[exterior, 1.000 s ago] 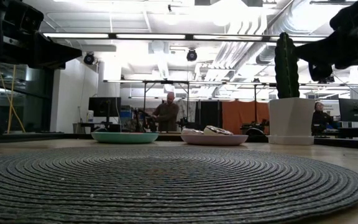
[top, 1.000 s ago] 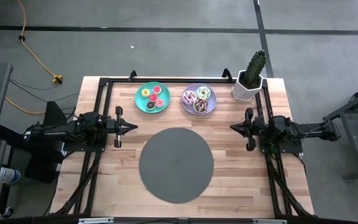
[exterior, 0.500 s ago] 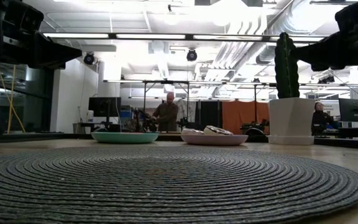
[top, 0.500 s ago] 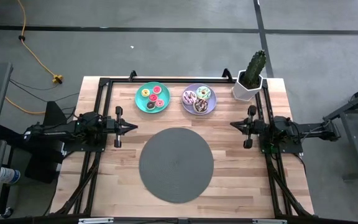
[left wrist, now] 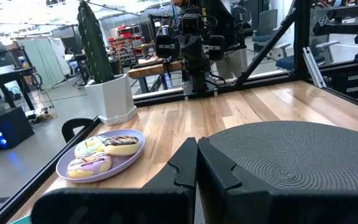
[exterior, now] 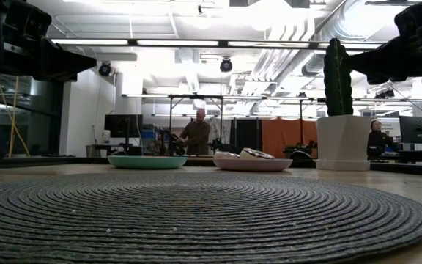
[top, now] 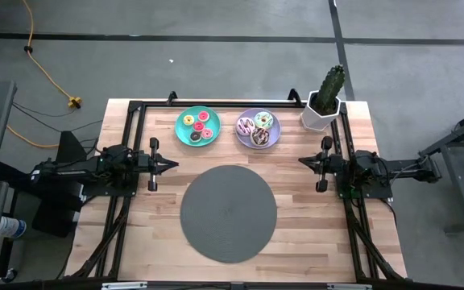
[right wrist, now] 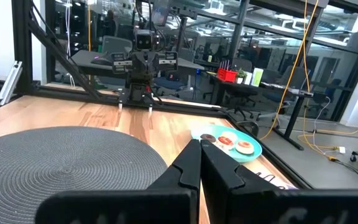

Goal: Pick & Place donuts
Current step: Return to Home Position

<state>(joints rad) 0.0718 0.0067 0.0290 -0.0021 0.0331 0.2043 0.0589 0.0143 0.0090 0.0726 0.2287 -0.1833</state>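
Table (top: 296, 242): pale wood boards with black frame rails down both sides
Mat (top: 228, 213): dark grey woven disc, mid-table, on the near side of both plates
Left gripper (top: 173, 163): raised by the left rail, fingers pressed together, holding nothing
Right gripper (top: 302, 163): by the right rail, facing the left one, fingers closed on nothing
Cactus (top: 329, 87): upright in a white pot, far right corner
Teal plate (top: 180, 129): far edge, left of the lilac plate
Lilac plate (top: 275, 134): just beside the teal plate
Large donuts (top: 260, 138): three, on the lilac plate
Small donuts (top: 206, 133): five, on the teal plate
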